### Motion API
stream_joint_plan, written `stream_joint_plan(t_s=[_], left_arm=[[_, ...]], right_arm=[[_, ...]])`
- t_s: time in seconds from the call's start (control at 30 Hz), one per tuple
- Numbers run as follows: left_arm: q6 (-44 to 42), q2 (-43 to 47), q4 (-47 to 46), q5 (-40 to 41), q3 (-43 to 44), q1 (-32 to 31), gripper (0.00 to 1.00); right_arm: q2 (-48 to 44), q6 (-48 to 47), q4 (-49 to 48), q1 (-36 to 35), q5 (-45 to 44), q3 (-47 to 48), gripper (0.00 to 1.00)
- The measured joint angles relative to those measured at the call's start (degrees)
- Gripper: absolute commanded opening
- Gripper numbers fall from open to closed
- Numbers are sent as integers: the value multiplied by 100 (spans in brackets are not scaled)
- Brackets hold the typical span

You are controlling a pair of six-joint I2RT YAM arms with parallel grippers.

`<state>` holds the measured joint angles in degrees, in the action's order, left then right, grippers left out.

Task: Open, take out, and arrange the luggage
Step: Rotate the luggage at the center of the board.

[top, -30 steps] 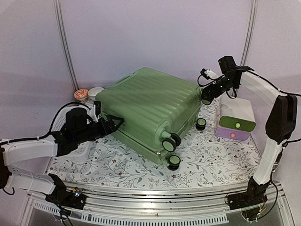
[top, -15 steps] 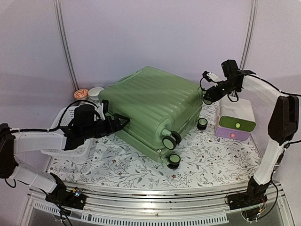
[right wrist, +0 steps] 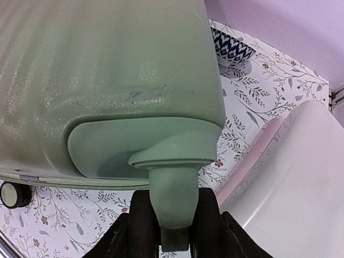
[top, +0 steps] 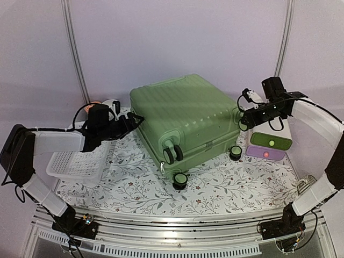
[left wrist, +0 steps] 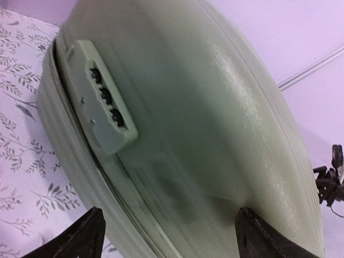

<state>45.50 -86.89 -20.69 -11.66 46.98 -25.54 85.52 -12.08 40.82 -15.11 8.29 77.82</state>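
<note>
a pale green suitcase lies closed on its broad side in the middle of the flowered tabletop, wheels toward the near edge, and fills most of the room between the two arms. the left pincer is at its left far corner, spread wide, with the shell's edge and seam running between its fingers; whether they touch the shell cannot be told. the lock block sits on the seam just beyond it. the right pincer is at the right near corner, closed around the black caster wheel there, the green stem coming down between its fingers. tight beside that corner stands a white, green and purple box, leaving only a narrow gap for the arm. a blue-patterned bowl sits behind the same corner. on the left, a white slotted basket lies under the left arm, and two small bowls stand behind that wrist near the wall.
</note>
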Motion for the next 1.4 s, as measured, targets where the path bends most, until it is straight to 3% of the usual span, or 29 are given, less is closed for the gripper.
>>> stream_joint_plan(t_s=[0.13,0.27,0.43,0.53,0.73,0.97,1.2,1.33,1.4], left_arm=[[-94,-409,166,-20,516,289,87],[-302,-774,361,-22,1014,420,87],[-612,-1008,627,-50,1447,496,87],[-767,-739,654,-168,1220,485,87],[-1012,1003,675,-308,-70,317,87],[-1161,2315,649,-463,-1495,-28,80],[-1440,3042,398,-98,-2647,-1283,69],[-1545,3067,238,308,-2820,-1633,55],[-1637,2966,157,494,-2817,-1742,54]], right_arm=[[-404,549,-81,-260,-269,-393,49],[-990,1266,-278,-625,-446,-981,57],[-1700,1989,-417,-1093,-540,-1530,81],[-1875,2190,-452,-1217,-632,-1563,87],[-2144,2376,-485,-1338,-835,-1563,88],[-2586,2533,-487,-1340,-848,-1587,83],[-2874,2743,-560,-1421,-431,-1899,79],[-3049,2922,-704,-1497,-94,-2081,78],[-3128,3023,-831,-1541,96,-2149,77]])
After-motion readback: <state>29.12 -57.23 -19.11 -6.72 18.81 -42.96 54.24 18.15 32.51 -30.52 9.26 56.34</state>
